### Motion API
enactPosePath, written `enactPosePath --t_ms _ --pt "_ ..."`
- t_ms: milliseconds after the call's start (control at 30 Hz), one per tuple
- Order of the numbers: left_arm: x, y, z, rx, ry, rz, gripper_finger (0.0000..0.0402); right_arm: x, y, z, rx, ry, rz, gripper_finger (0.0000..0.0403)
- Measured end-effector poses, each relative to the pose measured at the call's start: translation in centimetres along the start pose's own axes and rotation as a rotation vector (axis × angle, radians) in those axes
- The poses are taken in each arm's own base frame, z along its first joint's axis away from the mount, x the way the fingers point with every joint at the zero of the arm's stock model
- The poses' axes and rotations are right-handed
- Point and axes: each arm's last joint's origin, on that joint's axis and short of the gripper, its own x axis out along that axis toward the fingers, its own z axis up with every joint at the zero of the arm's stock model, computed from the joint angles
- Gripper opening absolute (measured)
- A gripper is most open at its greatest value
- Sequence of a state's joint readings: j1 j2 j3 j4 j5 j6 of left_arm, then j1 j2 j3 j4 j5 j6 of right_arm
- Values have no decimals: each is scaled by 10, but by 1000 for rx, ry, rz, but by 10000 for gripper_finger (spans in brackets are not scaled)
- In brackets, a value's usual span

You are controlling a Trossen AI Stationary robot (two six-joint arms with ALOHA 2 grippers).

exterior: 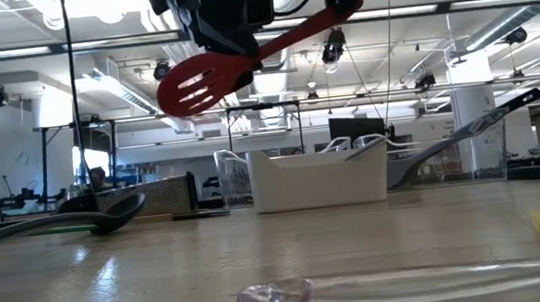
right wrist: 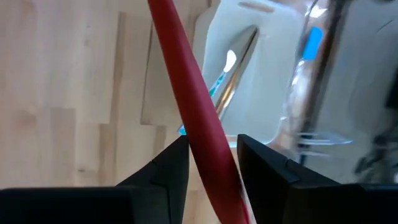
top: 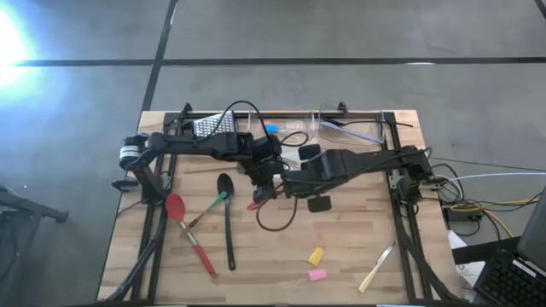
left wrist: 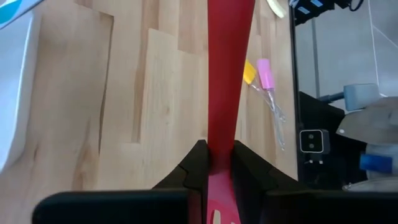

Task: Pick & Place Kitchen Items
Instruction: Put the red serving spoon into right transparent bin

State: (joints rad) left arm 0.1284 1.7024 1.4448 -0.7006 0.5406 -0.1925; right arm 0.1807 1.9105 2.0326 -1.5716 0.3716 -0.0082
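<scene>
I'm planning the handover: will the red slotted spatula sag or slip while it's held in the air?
The red slotted spatula looks straight in the low view, so probably stiff. Its smooth handle may slide in the left gripper, which pinches it narrowly.

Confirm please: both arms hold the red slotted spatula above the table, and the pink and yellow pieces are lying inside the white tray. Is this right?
Not quite. The pink piece and yellow piece lie on the bare wooden table, not in the white tray, as the high view shows. Also, only the left gripper holds the red slotted spatula above the table.

Bright ceiling lights, floor glare, blurred foreground.
</scene>
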Motion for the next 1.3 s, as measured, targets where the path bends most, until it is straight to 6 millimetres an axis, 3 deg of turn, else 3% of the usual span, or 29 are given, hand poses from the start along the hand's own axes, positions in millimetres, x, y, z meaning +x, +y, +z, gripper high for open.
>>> enactPosePath --t_ms 233,433,700,767,867,1067,1300 --pt "0 -1 0 11 -2 -11 43 9 2 -2 -5 38 7 124" --pt "-1 -1 0 21 0 -17 43 11 4 -4 -21 60 19 59" --pt "-1 -1 0 49 -2 -11 43 10 4 -4 -13 52 20 59" --pt "-1 -1 0 58 -2 -9 57 7 2 -6 -5 38 20 59" --pt "-2 -1 2 70 -20 -2 109 -3 -2 -11 55 -8 4 57" --pt "-3 0 3 82 -28 24 194 -18 -14 -40 180 -27 -2 56" --pt "-27 -7 18 157 -123 114 215 -3 -20 -88 299 79 47 56"
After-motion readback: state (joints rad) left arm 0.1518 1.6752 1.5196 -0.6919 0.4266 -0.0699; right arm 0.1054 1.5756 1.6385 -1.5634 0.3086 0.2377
